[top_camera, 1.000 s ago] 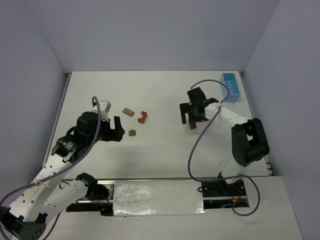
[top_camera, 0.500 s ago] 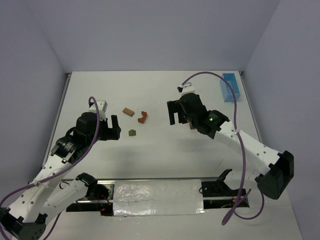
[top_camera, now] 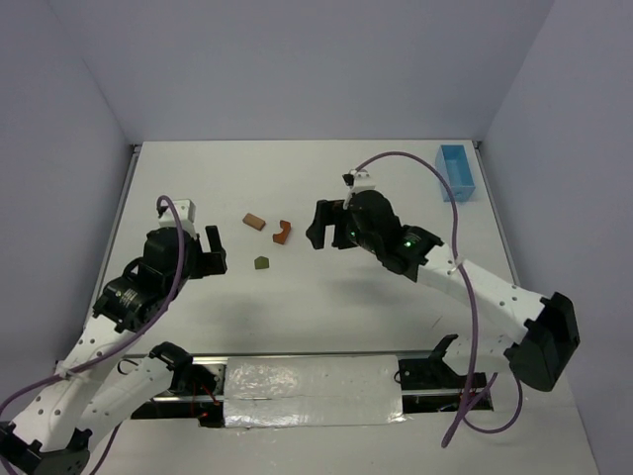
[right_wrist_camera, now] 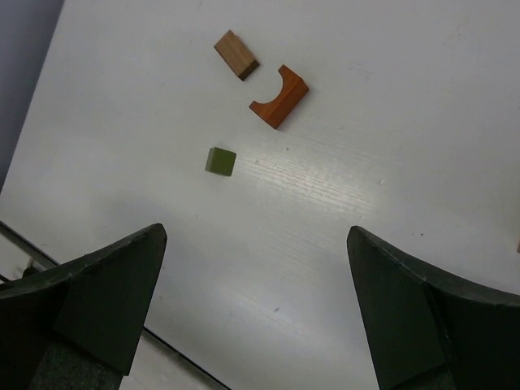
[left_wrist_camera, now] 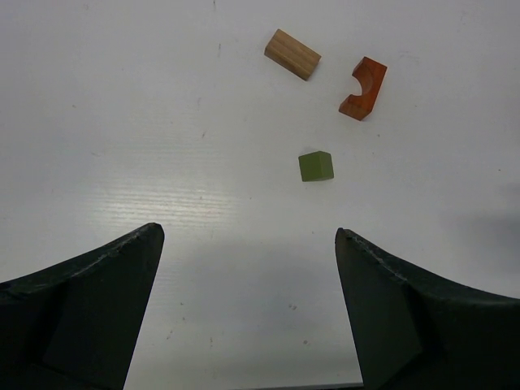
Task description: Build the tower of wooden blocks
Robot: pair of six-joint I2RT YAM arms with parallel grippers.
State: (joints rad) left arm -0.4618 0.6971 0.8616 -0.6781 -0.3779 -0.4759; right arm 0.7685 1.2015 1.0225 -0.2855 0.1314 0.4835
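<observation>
Three wood blocks lie apart on the white table, none stacked: a tan block point(top_camera: 254, 221), a reddish-orange arch point(top_camera: 283, 232) and an olive green cube point(top_camera: 261, 263). My left gripper point(top_camera: 219, 251) is open and empty, just left of the green cube. My right gripper point(top_camera: 316, 226) is open and empty, just right of the arch. The left wrist view shows the tan block point(left_wrist_camera: 292, 54), arch point(left_wrist_camera: 363, 88) and green cube point(left_wrist_camera: 315, 166) ahead of the gripper point(left_wrist_camera: 248, 234). The right wrist view shows them too: tan block point(right_wrist_camera: 236, 54), arch point(right_wrist_camera: 279, 101), green cube point(right_wrist_camera: 220, 161), gripper point(right_wrist_camera: 256, 233). No dark brown block is clearly visible.
A light blue box point(top_camera: 456, 170) stands at the table's far right corner. The right arm point(top_camera: 465, 277) stretches across the right half of the table. A small reddish sliver point(right_wrist_camera: 517, 244) shows at the right edge of the right wrist view. The table's near edge point(right_wrist_camera: 97, 313) lies close below.
My right arm has swung left across the table to just right of the arch, covering the dark block seen beside it earlier. My left gripper has drawn back slightly left.
</observation>
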